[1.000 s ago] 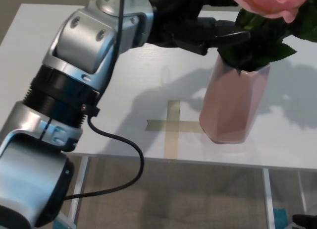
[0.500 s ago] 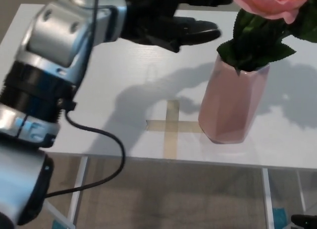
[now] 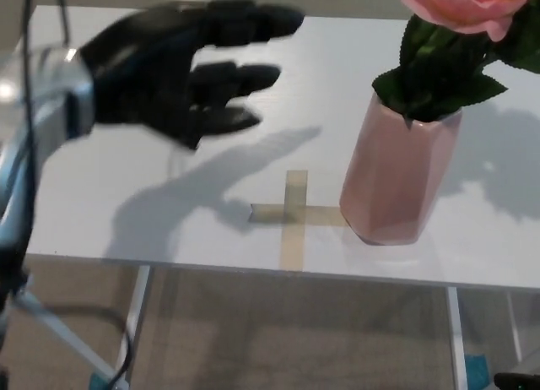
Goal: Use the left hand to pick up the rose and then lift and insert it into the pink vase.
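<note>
White tabletop (image 3: 126,213) here, sitting on thin white legs with a tan floor showing underneath the near edge. There's a cross of beige tape (image 3: 293,214) stuck down close to that front edge, and the pink vase (image 3: 396,177) stands upright just to the right of it, its base touching or nearly touching the end of the tape's right arm. The vase is pretty near the front lip of the table, not much margin there.

The rose (image 3: 468,3) is already in the vase, pink bloom up at the top of the frame and partly cut off, dark green leaves (image 3: 439,69) bunched over the vase mouth and spilling a bit to the right.

The robot's left hand (image 3: 181,69) is hovering over the left part of the table, well apart from the vase, fingers spread and pointing toward it, holding nothing. It's motion-blurred so the details are mushy. Its shadow falls on the table below, reaching toward the tape cross.

Lots of bare table between the hand and the vase, and more behind toward the far edge. Right hand is barely showing, just a black fingertip at the bottom right corner.
</note>
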Controlling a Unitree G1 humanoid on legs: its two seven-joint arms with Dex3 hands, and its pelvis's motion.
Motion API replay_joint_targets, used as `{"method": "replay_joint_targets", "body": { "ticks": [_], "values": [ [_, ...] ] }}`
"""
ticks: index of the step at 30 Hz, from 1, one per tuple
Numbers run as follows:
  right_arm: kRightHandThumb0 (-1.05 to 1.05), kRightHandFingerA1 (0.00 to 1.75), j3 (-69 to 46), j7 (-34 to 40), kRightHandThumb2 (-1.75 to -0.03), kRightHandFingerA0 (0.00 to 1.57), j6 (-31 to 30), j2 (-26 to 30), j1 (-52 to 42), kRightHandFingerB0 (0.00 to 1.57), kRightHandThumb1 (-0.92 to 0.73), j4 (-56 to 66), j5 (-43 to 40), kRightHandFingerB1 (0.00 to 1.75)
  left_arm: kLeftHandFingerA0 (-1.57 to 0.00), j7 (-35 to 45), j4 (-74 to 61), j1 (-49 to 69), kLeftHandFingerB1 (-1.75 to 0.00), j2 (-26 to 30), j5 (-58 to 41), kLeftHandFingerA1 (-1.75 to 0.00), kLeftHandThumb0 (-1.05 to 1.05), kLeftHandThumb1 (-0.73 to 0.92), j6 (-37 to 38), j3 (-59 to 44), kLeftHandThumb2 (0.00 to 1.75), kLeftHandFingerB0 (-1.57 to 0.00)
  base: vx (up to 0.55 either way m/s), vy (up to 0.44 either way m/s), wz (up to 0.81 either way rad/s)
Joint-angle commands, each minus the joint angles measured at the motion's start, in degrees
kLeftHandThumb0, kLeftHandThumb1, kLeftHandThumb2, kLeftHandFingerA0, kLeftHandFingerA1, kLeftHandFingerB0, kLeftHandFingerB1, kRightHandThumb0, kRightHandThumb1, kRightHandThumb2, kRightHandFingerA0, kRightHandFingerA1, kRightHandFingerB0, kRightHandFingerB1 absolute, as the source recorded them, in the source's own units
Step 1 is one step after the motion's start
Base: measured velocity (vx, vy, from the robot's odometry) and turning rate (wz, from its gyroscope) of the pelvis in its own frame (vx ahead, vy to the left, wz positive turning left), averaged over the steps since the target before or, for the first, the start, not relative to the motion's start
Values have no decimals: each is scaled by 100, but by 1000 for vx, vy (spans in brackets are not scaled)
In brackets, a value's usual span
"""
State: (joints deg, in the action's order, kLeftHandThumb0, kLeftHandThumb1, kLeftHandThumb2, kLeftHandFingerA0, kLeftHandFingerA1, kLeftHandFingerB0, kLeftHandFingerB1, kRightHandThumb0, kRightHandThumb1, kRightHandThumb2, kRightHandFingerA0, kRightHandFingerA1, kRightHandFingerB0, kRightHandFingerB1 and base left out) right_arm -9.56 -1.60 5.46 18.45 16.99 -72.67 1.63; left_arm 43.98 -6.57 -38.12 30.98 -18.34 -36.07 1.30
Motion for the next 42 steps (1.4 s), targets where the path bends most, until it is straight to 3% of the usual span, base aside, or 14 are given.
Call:
{"method": "replay_joint_targets", "body": {
  "ticks": [1,10,11,12,23,24,25,28,29,30,32,36,37,42],
  "values": [
    [-32,51,-47,1,-59,71,-22,-77,-211,58,-65,-122,-57,46,-28,162,-2095,2966,-30,23,-302,-32,-61,45,1350,-1617,55,-26,0,0,0],
    [-32,50,-40,74,-58,70,-38,-82,-282,59,-66,-151,-35,45,-33,804,-2591,4566,-31,-238,-1016,-33,-56,44,1509,-2833,54,-30,0,0,0],
    [-32,50,-40,89,-58,69,-46,-87,-281,59,-67,-145,-35,45,-29,1003,-2640,4863,-41,-249,-1148,-41,-60,39,1533,-3014,71,-33,0,0,0],
    [-32,50,-39,112,-58,69,-58,-95,-280,59,-67,-137,-36,45,-29,1303,-2705,5296,-41,-266,-1339,-41,-60,39,1566,-3281,71,-33,0,0,0],
    [-33,49,-28,57,-59,68,-43,-78,-267,58,-67,-176,-19,45,-45,1530,-1886,6231,-35,-406,-723,-37,-53,42,2568,-2858,54,-44,0,0,0],
    [-34,50,-5,59,-59,69,-30,-98,-322,58,-67,-185,2,45,-46,1182,-1289,6228,-40,-541,-222,-46,-62,39,2938,-2588,71,-39,0,0,0],
    [-34,50,26,59,-59,69,-2,-130,-421,58,-67,-202,32,45,-46,533,-241,6182,-39,-751,659,-44,-65,40,3515,-2118,71,-39,0,0,0],
    [-34,50,24,47,-59,69,24,-125,-487,58,-67,-216,30,45,-44,-775,1290,5636,-34,-745,1685,-36,-57,44,3613,-1519,55,-43,0,0,0],
    [-34,50,23,46,-59,69,28,-124,-505,58,-67,-215,26,45,-44,-924,1492,5552,-34,-739,1762,-36,-57,44,3611,-1445,55,-43,0,0,0],
    [-34,50,32,45,-59,69,33,-133,-522,58,-67,-212,33,45,-35,-1274,2100,5240,-42,-727,1939,-44,-64,40,3495,-1269,75,-34,0,0,0],
    [-35,50,26,40,-59,69,47,-173,-531,57,-67,-213,18,45,-28,-1683,3145,4738,-42,-703,2077,-42,-70,43,3458,-1095,78,-32,0,0,0],
    [-35,50,27,38,-59,69,49,-179,-534,57,-67,-211,16,45,-28,-1805,3536,4574,-42,-658,2062,-42,-70,43,3589,-999,78,-32,0,0,0],
    [-33,50,-22,35,-58,69,52,-208,-542,58,-67,-196,-39,45,-32,-2454,4514,4187,-32,-675,2241,-33,-68,50,3610,-882,56,-35,0,0,0],
    [-33,51,-119,-6,-60,69,25,-182,-465,57,-66,-182,-134,45,-30,-3272,5698,3743,-32,-591,2540,-33,-68,55,3914,-522,57,-34,0,0,0]
  ]
}}
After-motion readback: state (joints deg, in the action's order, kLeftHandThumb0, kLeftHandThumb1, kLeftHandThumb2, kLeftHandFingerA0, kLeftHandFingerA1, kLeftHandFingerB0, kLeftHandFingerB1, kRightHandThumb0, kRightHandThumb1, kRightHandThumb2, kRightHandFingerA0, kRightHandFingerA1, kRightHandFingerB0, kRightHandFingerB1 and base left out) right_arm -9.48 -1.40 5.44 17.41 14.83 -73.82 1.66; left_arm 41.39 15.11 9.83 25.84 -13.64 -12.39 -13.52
